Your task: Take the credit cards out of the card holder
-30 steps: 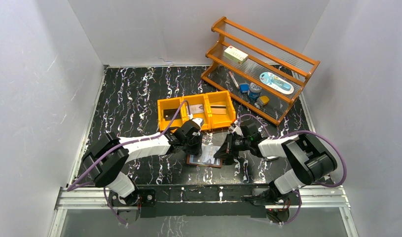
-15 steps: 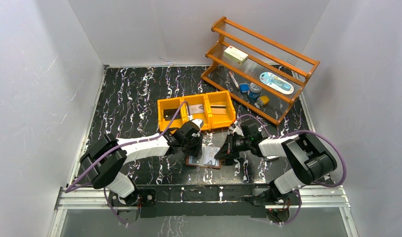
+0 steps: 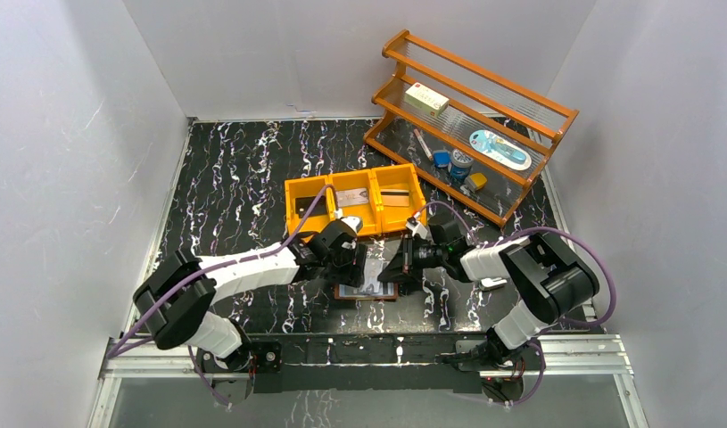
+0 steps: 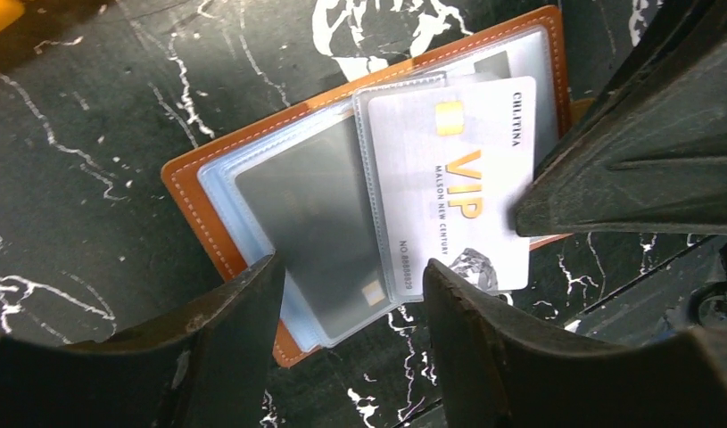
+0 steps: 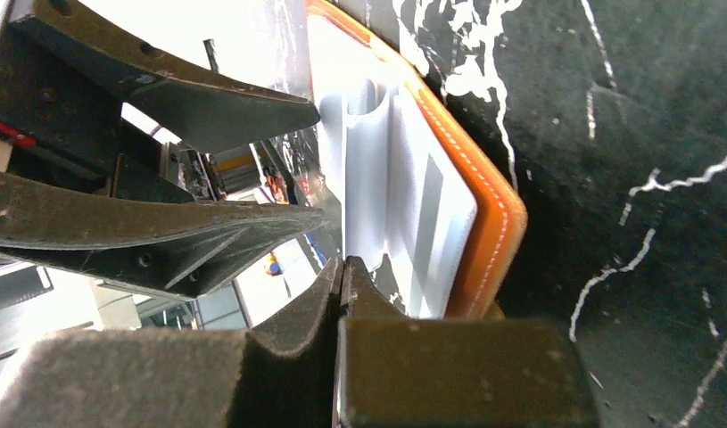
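Tabletop point(image 3: 235, 178): card holder point(image 4: 208, 192) lies open, sleeves up, long axis left-right between the tools. Left tool point(image 4: 351, 276) is spread over its near edge; right tool point(image 5: 340, 265) is pressed together, tip against its right side. Silver card point(image 4: 449, 187) lies crosswise, its free end poking toward the left tool. Risk: nipping the sleeve too would drag the holder.

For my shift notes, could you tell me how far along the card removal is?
Done: cards lie in the bin. In hand: wallet open, right gripper shut against it, left gripper open above. Left: VIP card and grey card sit in sleeves.
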Controlling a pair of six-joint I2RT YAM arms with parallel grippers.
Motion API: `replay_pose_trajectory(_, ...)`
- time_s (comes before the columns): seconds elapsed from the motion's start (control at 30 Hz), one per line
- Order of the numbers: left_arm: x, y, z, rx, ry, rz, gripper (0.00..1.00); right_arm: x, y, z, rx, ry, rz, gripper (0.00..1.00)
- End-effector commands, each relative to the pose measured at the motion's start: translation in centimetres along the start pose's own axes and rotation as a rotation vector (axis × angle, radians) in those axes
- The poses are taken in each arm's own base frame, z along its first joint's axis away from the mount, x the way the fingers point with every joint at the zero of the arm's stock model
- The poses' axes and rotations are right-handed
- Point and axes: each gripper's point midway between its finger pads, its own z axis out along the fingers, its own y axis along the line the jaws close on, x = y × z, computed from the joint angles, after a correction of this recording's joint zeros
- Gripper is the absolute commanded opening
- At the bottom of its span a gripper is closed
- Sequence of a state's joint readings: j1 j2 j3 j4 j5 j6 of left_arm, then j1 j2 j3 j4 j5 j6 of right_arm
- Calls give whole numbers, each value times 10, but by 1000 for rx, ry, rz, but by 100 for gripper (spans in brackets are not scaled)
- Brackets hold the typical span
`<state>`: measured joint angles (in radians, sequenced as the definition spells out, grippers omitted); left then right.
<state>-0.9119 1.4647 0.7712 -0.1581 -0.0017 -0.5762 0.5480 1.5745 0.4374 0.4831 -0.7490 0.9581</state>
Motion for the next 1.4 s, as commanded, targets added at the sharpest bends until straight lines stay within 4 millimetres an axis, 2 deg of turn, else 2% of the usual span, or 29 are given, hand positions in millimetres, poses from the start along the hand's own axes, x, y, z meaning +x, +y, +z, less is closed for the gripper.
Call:
replay_pose_trajectory(0.0,5,18,-13,-75,-16,1,59,-2,21,5,-74,10,-57,7)
replay_pose_trajectory(0.1,4,21,-16,-84,-33,-3,61,0,18,13,-31,29,-79,7)
replay_pose_trajectory(0.23,2,14,-15,-43,-41,-3,61,3,11,22,3,49,-73,8)
replay_pose_trajectory(0.4,10,18,-7,-59,0,31,61,5,2,30,25,80,-52,10)
replay_pose_trajectory(0.63,25,39,1,-161,79,79,61,7,-11,29,88,83,-36,21)
replay_pose_trajectory(0.8,32,45,2,-188,100,75,58,5,-6,28,63,58,-13,27)
replay_pose_trajectory(0.93,34,47,2,-197,105,67,55,5,3,28,13,49,-4,27)
replay_pose_trajectory(1.03,34,47,3,-197,107,64,53,6,8,28,-20,52,-4,21)
replay_pose_trajectory(1.17,34,46,4,-199,110,65,50,9,6,28,-27,62,-10,7)
replay_pose_trajectory(1.37,39,52,6,-227,124,60,47,14,1,21,-5,56,-26,0)
